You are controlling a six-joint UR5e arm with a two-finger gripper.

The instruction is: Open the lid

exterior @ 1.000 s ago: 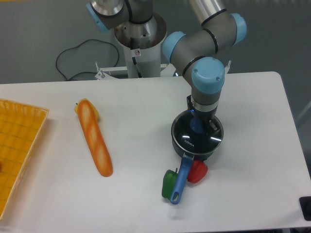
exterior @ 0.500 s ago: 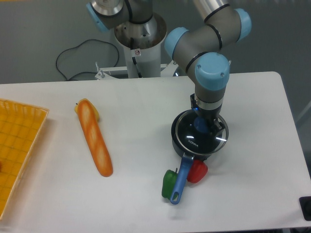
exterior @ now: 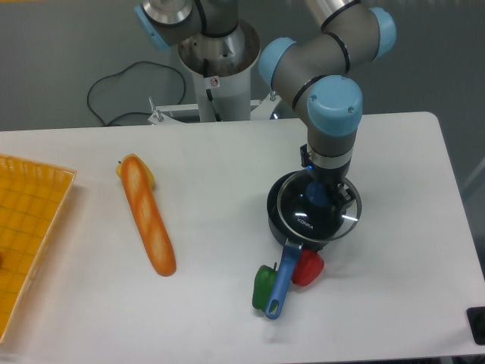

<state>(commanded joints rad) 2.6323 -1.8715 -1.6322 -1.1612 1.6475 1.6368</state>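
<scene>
Lid [exterior: 318,210] and pot no longer line up: a second ago the glass disc sat square on the dark pot [exterior: 282,221], and now its metal rim rides to the right of the pot's mouth, overhanging the right side, with a crescent of the pot's left wall showing bare. The whole wrist has drifted that way and risen a little too, carrying the disc with it. So the lid is off its seat, and I would say the opening is well under way rather than finished, since the disc hangs over most of the pot.

The gripper [exterior: 322,196] comes straight down onto the blue knob [exterior: 317,194] at the lid's centre. The fingers are mostly hidden by the wrist from where I stand, but since the lid travels with the arm, I judge them clamped on the knob.

The pot's long blue handle [exterior: 282,277] points towards the front edge of the table [exterior: 394,273], with a green pepper [exterior: 263,287] on its left and a red one [exterior: 308,267] on its right, both touching or nearly so. None of these has shifted. Whatever comes next, the lid needs to clear them.
</scene>
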